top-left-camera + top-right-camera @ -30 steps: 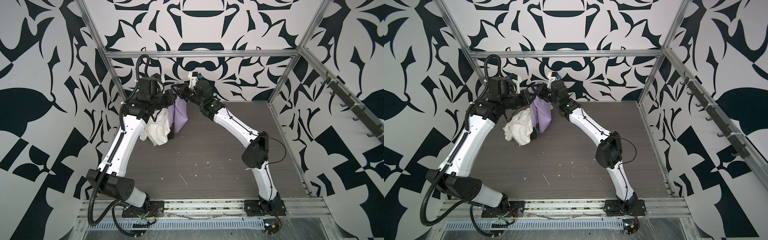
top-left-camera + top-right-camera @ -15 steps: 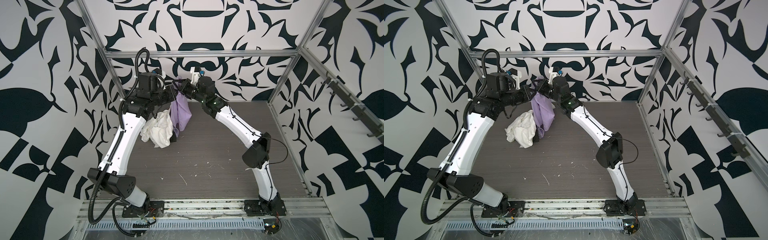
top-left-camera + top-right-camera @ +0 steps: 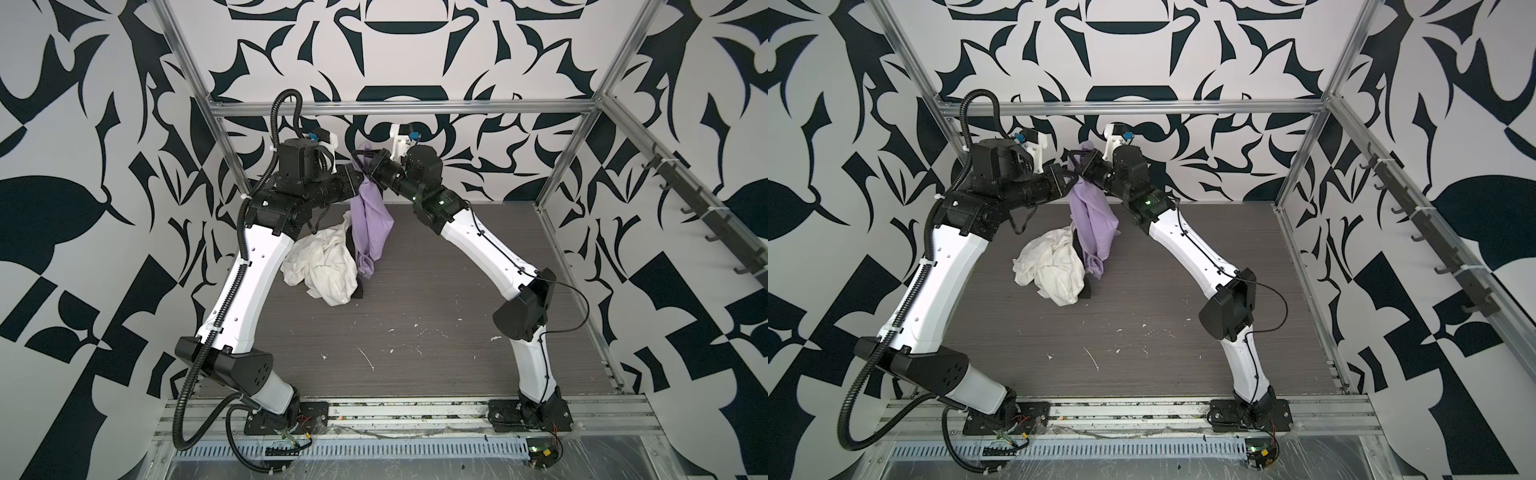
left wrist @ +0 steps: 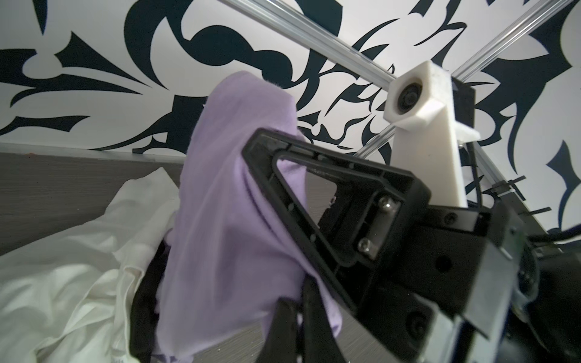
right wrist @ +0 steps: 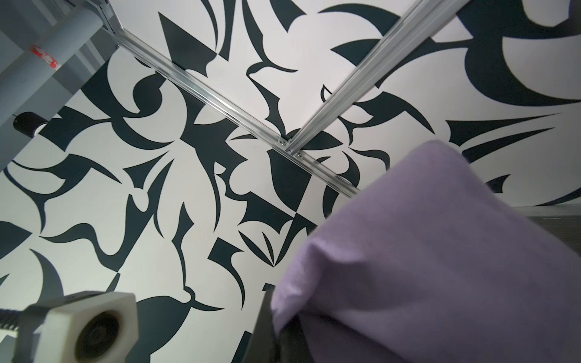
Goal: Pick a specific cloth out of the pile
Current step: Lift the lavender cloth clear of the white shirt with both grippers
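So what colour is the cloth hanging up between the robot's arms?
Light purple; the left wrist view shows the cloth best.

Soft matt lilac cloth [image 3: 372,220], wood-grain table [image 3: 415,291] (scuffed)

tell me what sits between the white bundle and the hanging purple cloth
A black fabric piece, against the white bundle and the purple cloth, clearest in the left wrist view.

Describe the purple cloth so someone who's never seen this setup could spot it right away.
Look at the gray table, toward its back left, where the left gripper and right gripper meet. The purple cloth hangs down from there. It is the only coloured piece and the only one hanging, next to the crumpled white cloth and a black scrap.
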